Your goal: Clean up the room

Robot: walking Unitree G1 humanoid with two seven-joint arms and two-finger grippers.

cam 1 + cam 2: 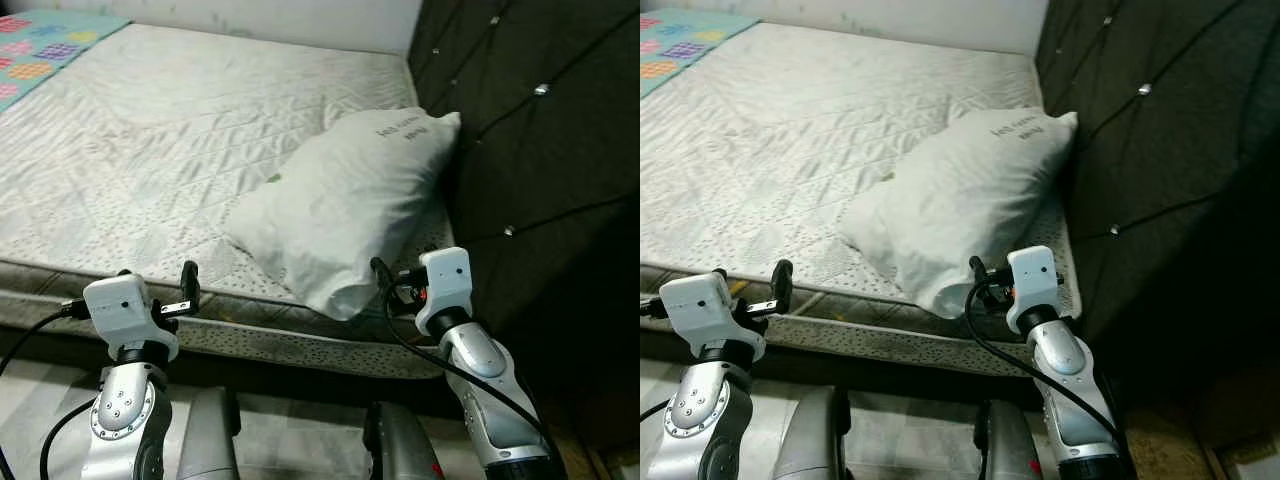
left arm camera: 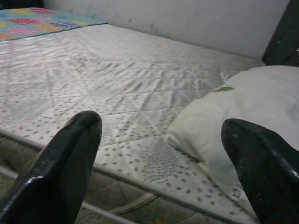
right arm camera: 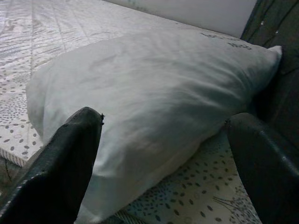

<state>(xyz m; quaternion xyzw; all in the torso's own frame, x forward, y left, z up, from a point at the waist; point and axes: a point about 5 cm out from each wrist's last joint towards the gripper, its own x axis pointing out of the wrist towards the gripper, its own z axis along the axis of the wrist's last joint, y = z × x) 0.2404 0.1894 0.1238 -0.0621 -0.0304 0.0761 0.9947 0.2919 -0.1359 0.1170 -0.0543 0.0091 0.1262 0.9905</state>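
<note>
A white pillow [image 1: 345, 200] with dark lettering near its top lies on the bare, patterned mattress [image 1: 150, 130], leaning toward the headboard. My right gripper [image 1: 400, 272] hovers at the bed's near edge, just in front of the pillow's lower corner. Its fingers [image 3: 70, 158] are open, with the pillow [image 3: 154, 107] between and beyond them, apart from it. My left gripper [image 1: 160, 285] stands open at the mattress edge, left of the pillow, holding nothing. In the left wrist view the pillow [image 2: 243, 112] lies ahead by one fingertip.
A dark tufted headboard [image 1: 530, 130] rises on the right, close to my right arm. A colourful patchwork blanket [image 1: 40, 50] lies at the bed's far left corner. A white wall [image 1: 300, 20] runs behind the bed. Tiled floor [image 1: 40, 390] shows below the bed frame.
</note>
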